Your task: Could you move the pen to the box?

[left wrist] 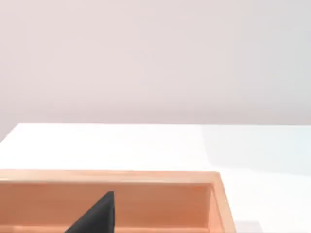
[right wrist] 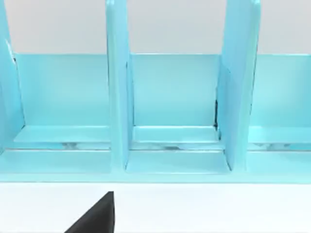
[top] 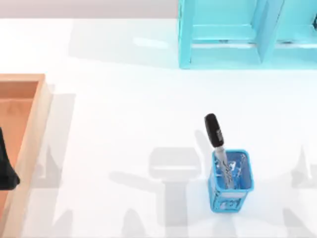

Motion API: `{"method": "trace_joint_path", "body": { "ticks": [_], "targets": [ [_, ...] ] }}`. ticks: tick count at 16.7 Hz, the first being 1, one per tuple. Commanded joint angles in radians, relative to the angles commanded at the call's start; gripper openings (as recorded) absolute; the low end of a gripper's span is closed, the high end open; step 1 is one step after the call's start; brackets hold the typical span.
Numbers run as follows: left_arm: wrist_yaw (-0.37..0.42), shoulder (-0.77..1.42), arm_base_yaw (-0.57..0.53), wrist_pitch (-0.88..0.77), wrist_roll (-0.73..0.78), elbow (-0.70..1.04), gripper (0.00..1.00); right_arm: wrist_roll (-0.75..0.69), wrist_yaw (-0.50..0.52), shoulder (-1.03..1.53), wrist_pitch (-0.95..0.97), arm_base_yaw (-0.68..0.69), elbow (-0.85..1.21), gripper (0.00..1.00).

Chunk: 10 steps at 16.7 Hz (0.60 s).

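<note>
The pen (top: pixel 214 133) has a thick black cap and a grey-silver barrel. It stands tilted in a small blue mesh cup (top: pixel 231 182) at the table's front right, with its cap leaning up and to the left above the rim. The box (top: pixel 30 134), a shallow wooden tray with tan walls and an orange-brown inside, lies at the table's left edge. In the left wrist view its far wall (left wrist: pixel 146 177) runs across. My left gripper (top: pixel 6 168) is a dark shape over the box, far from the pen. A dark part of my right gripper (right wrist: pixel 97 216) faces the shelf.
A cyan shelf unit (top: pixel 237 34) stands at the back right, and its upright dividers (right wrist: pixel 119 97) are close in the right wrist view. White table top (top: pixel 129 124) lies between the box and the cup.
</note>
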Motion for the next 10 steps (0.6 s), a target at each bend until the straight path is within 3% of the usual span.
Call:
{"method": "trace_joint_path", "body": {
  "ticks": [5, 10],
  "targets": [
    [-0.016, 0.063, -0.056, 0.060, -0.031, 0.013, 1.00, 0.000, 0.000, 0.000, 0.000, 0.000, 0.000, 1.00],
    [-0.095, 0.379, -0.282, 0.312, -0.155, 0.067, 1.00, 0.000, 0.000, 0.000, 0.000, 0.000, 0.000, 1.00]
  ]
}}
